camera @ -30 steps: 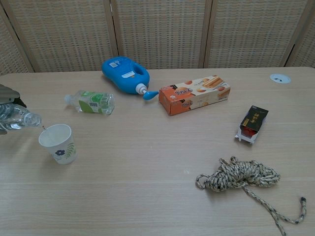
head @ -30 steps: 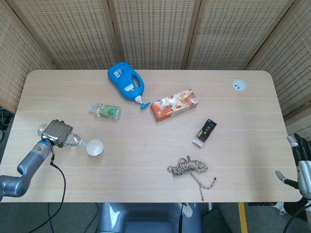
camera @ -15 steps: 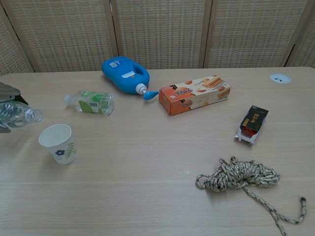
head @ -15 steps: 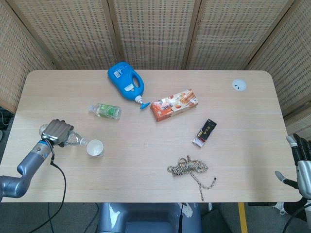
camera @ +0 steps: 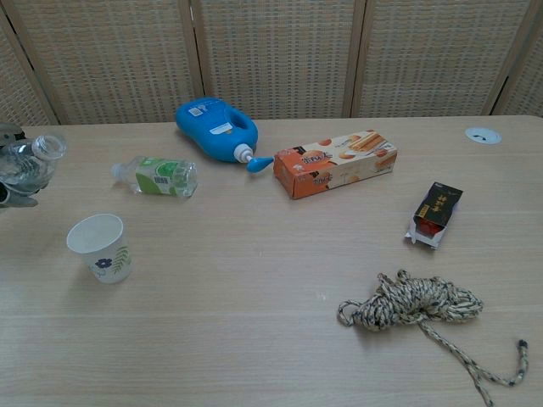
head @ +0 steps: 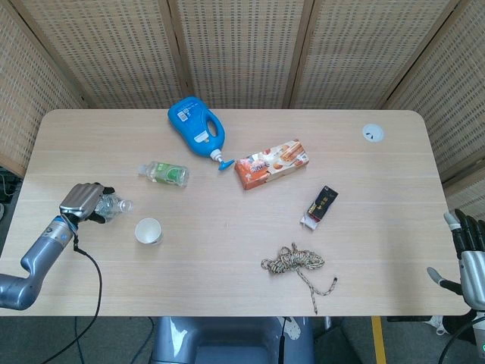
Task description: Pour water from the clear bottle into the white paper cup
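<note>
— Far left of the head view?
— Left hand [head: 82, 200] wrapped around the clear bottle [head: 111, 205], fingers closed on its body; neck pointing right, mouth uncapped. In the chest view, at the left edge, bottle [camera: 27, 161] tilted mouth-up, above the table [camera: 254, 339].

— And the cup?
— White paper cup [head: 148, 230] upright on the table, lower right of the bottle, apart from it. Same cup [camera: 102, 247] in the chest view at lower left, leaf print on its side; contents impossible to tell.

— Moving right?
— Small green-labelled bottle [head: 164, 173] on its side, upper left of centre. Blue jug [head: 196, 127] lying flat above it, nozzle toward the orange snack box [head: 271, 163], just beside that box's left end. Dark snack packet [head: 320, 205] right of centre. Coil of rope [head: 297, 265] below it, loose end trailing toward the lower edge. White round disc [head: 372, 133] at upper right of the tabletop.

— Far right?
— Right hand [head: 470, 250] at the lower right corner of the head view, off the table's edge, holding nothing, fingers extended and apart.
</note>
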You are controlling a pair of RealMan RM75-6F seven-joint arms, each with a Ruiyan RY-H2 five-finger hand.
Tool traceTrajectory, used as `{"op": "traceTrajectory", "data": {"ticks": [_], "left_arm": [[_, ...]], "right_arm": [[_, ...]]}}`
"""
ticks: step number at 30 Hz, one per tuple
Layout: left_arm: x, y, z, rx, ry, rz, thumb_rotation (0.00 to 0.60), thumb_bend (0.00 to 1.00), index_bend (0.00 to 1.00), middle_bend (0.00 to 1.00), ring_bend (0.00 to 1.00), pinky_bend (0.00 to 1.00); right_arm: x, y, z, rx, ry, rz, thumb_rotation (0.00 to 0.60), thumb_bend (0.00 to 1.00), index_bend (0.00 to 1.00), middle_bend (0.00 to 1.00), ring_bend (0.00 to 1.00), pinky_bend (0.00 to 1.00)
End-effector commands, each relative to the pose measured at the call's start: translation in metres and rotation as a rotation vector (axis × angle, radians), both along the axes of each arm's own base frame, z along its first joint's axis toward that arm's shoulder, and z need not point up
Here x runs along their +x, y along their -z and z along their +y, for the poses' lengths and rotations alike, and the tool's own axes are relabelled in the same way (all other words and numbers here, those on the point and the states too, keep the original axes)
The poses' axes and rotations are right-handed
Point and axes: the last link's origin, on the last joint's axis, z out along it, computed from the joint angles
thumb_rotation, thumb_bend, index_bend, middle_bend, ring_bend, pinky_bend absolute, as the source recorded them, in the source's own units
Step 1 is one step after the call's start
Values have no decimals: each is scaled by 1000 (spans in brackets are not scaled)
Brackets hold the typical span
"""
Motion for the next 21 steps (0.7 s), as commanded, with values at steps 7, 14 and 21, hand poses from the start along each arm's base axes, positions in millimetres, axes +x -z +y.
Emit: {"op": "traceTrajectory", "data": {"ticks": [7,14,21], "left_arm": [[3,13,14,175,-161,-572,600,471,642,507,328,341],[2,46,14,195,-241,-793,600,470,578,505,328,334],[-1,67,13,197,-290,-890,600,471,541,499,328,333]], "right_arm": [[1,3,-1,11,-1,9,600,0,0,0,0,0],[-2,4,-3,15,10,10,600,0,0,0,0,0],[-2,6,-5,22,15,13,600,0,0,0,0,0]]}}
